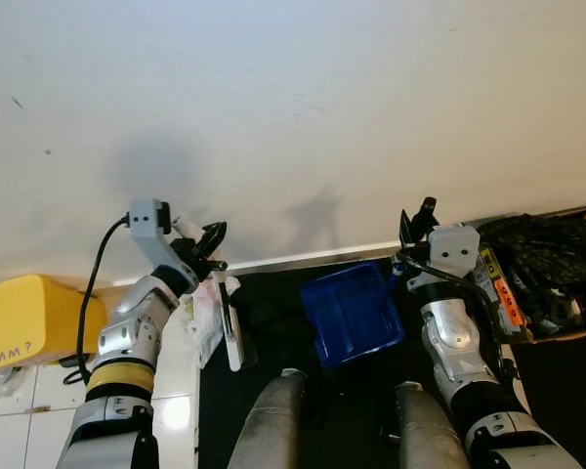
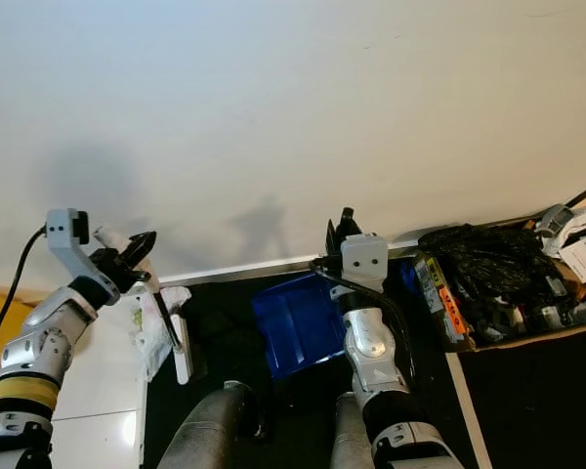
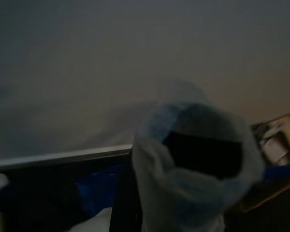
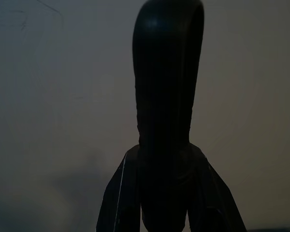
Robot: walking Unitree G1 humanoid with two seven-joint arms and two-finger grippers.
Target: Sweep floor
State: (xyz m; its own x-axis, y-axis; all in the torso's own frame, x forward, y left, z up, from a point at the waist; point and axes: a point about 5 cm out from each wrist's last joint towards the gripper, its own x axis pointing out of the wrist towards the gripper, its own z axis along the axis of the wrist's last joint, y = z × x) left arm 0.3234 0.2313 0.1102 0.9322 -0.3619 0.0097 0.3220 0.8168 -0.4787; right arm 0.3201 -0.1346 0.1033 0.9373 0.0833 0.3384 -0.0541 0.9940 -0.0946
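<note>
Facing a white wall (image 1: 293, 107), I hold both tools of the sweep. My left hand (image 1: 207, 252), at ten o'clock, is clamped on the top of a long-handled broom, which hangs down with a crumpled white plastic bag (image 1: 207, 322) beside it. My right hand (image 1: 415, 233), at two o'clock, grips the dark handle of the blue dustpan (image 1: 352, 311), tilted over the dark floor (image 1: 557, 391). Both look light and rigid; smooth plastic handles may twist, so I judge gripping close to each head steadier.
</note>
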